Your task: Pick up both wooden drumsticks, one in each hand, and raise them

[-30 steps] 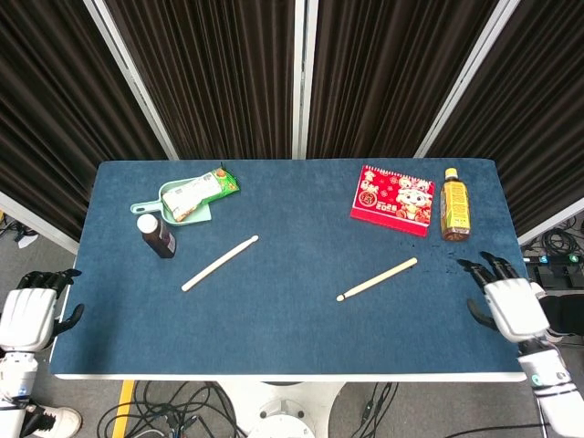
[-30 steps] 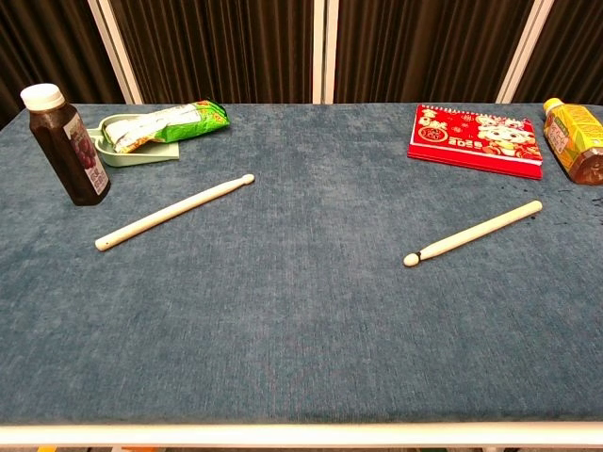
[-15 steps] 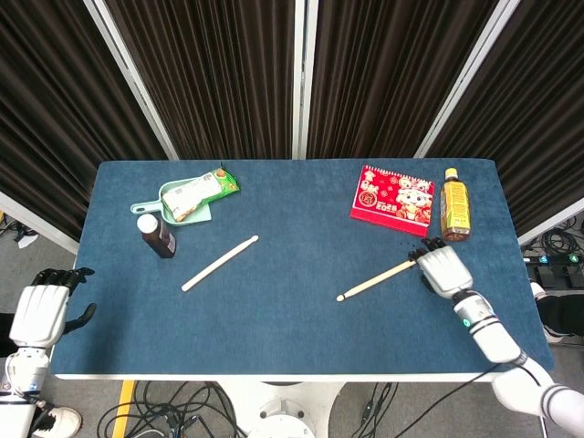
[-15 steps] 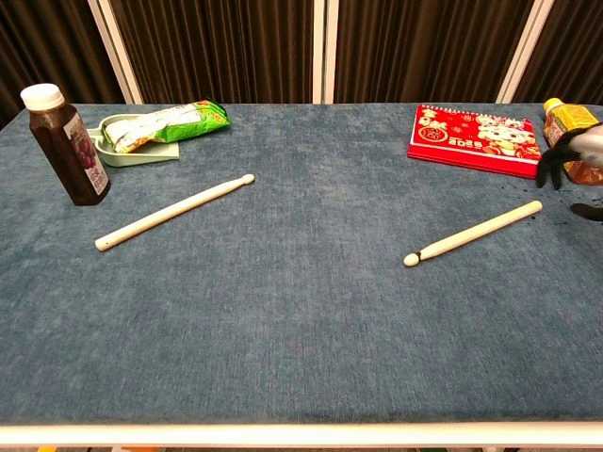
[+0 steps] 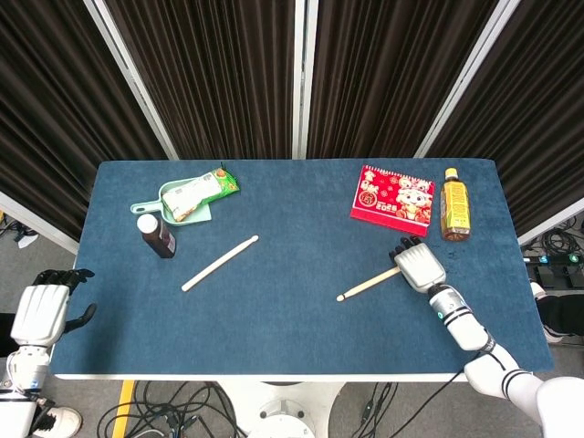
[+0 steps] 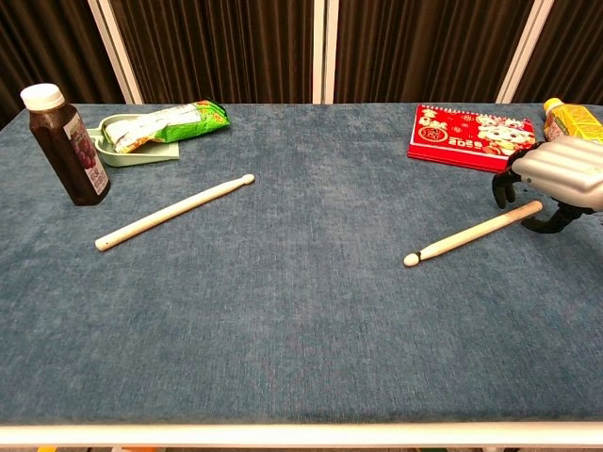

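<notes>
pale drumsticks [image 5: 220,263], blue table [image 5: 292,319], red booklet [image 5: 393,199]

**Two cameras: one high and steep, one low and close**

The head view is taken from high above the near edge and is aimed steeply down, so that the whole blue table [image 5: 292,310], the floor around it and the dark curtains [image 5: 219,73] behind are seen. The chest view is set low, just above the near edge of the table [image 6: 301,358], and is tilted down across the cloth toward the curtains [image 6: 226,47]; it is nearer, and the table's sides are cut off. Shared by both views are the tabletop's middle and far part, marked by the red booklet [image 5: 392,198] [image 6: 476,137] and the dark bottle [image 5: 156,235] [image 6: 64,143].
</notes>
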Controlling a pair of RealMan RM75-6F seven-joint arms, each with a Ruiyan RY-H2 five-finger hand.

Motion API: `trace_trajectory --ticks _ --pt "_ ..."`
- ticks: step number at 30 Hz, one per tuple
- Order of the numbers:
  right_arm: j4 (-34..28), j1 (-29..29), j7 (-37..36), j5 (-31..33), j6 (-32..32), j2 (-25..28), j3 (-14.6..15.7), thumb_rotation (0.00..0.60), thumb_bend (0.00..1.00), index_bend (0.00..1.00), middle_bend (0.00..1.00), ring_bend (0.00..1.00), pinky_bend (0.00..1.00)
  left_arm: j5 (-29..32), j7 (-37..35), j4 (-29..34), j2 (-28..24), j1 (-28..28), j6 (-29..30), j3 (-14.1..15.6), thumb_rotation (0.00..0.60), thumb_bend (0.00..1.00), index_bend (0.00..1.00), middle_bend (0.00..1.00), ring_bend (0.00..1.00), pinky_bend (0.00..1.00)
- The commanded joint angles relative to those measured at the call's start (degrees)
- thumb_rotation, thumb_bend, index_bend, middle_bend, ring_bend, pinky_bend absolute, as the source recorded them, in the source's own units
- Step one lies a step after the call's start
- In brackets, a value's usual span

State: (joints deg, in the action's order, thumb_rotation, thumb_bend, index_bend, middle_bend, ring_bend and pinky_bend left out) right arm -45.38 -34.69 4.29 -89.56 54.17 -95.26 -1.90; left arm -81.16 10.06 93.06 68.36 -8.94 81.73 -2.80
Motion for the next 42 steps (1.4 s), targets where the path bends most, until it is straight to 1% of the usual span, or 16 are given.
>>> trace_trajectory --ticks 1,4,8,13,17,21,22,24,28,30,32,35,37,38,39,42 --pt "0.67 -0.27 0.0 -0.16 -0.16 -0.5 0.41 0.6 0.23 0.45 0.41 0.21 0.23 0.11 -0.13 -0.14 0.07 -0.02 -0.1 -0.1 0.6 0.25 0.33 0.36 0.32 0.27" --pt "1.33 -0.41 -0.12 0.0 -0.34 -1.05 0.65 0.6 0.24 0.47 0.42 0.23 0.24 0.31 -0.32 -0.25 0.03 -0.02 -0.32 -0.18 0.6 0.25 0.33 0.36 0.32 0.27" --pt "2.08 -0.49 -0.28 0.23 -0.38 -1.59 0.89 0.6 0.31 0.49 0.45 0.26 0.26 0.4 -0.65 -0.58 0.1 0.06 -0.31 -0.29 0.6 0.25 0.33 0.36 0.32 0.27" --pt "2.41 -0.7 -0.28 0.43 -0.73 -1.83 1.2 0.6 0.42 0.54 0.48 0.28 0.28 0.25 -0.75 -0.89 0.21 -0.37 -1.04 -0.36 0.6 0.25 0.33 0.36 0.32 0.27" --pt "1.52 -0.66 -0.34 0.33 0.64 -1.01 1.1 0.6 0.53 0.59 0.52 0.32 0.31 -0.8 -0.53 -0.35 0.45 -1.76 -2.73 -0.36 0.6 0.25 0.33 0.36 0.32 0.29" --pt "-2.49 -0.26 -1.89 0.63 4.3 2.52 -0.3 0.6 0.61 0.62 0.54 0.34 0.33 -1.27 -0.35 1.05 1.65 -4.89 -6.79 -1.0 0.6 0.25 0.35 0.38 0.34 0.39" --pt "-3.82 -0.13 -2.08 0.81 5.37 3.75 -0.84 0.6 0.62 0.62 0.54 0.34 0.33 -1.18 0.19 1.3 2.16 -5.8 -7.79 -1.37 0.6 0.25 0.36 0.39 0.35 0.41" --pt "-7.47 0.31 -2.24 1.49 7.73 7.02 -2.25 0.6 0.62 0.62 0.55 0.35 0.33 0.04 2.08 1.9 3.81 -8.02 -10.33 -2.53 0.6 0.25 0.38 0.41 0.43 0.49" --pt "-14.44 1.26 -1.05 3.23 10.77 13.55 -4.76 0.6 0.63 0.62 0.55 0.35 0.33 5.21 7.34 3.65 7.51 -12.82 -15.93 -5.49 0.6 0.24 0.39 0.44 0.57 0.64" --pt "-17.71 1.91 0.03 4.6 11.55 16.57 -5.87 0.6 0.63 0.62 0.55 0.35 0.33 8.52 11.59 3.44 10.32 -15.79 -18.32 -7.31 0.6 0.24 0.41 0.44 0.64 0.72" --pt "-20.51 2.56 1.37 5.95 11.86 19.13 -6.63 0.6 0.63 0.62 0.55 0.35 0.33 13.06 16.89 2.99 13.07 -18.79 -20.79 -8.73 0.6 0.25 0.42 0.45 0.68 0.76" --pt "-23.79 3.41 3.58 7.17 12.12 21.9 -6.96 0.6 0.63 0.62 0.55 0.34 0.33 20.16 24.1 1.67 17.17 -22.47 -22.63 -10.04 0.591 0.25 0.43 0.45 0.73 0.8" --pt "-25.38 3.94 4.73 7.78 12.17 23.06 -6.9 0.6 0.63 0.62 0.54 0.34 0.33 24.19 28.11 0.68 19.55 -24.21 -22.44 -10.46 0.553 0.25 0.43 0.45 0.74 0.81" --pt "-26.21 4.25 5.28 8.13 12.1 23.64 -6.79 0.6 0.63 0.62 0.54 0.34 0.33 26.93 30.58 -0.29 21.02 -25.31 -22.35 -10.58 0.515 0.25 0.43 0.45 0.75 0.81" --pt "-26.71 4.45 5.53 8.39 12.01 23.97 -6.71 0.6 0.63 0.62 0.54 0.34 0.33 28.97 32.19 -1.03 22.05 -26.12 -22.31 -10.7 0.495 0.25 0.43 0.45 0.76 0.82" --pt "-27.44 4.95 5.71 9.02 11.71 24.44 -6.45 0.6 0.63 0.62 0.54 0.34 0.33 35.02 36.49 -4.02 25.07 -28.59 -21.94 -11.08 0.485 0.25 0.43 0.45 0.77 0.82"
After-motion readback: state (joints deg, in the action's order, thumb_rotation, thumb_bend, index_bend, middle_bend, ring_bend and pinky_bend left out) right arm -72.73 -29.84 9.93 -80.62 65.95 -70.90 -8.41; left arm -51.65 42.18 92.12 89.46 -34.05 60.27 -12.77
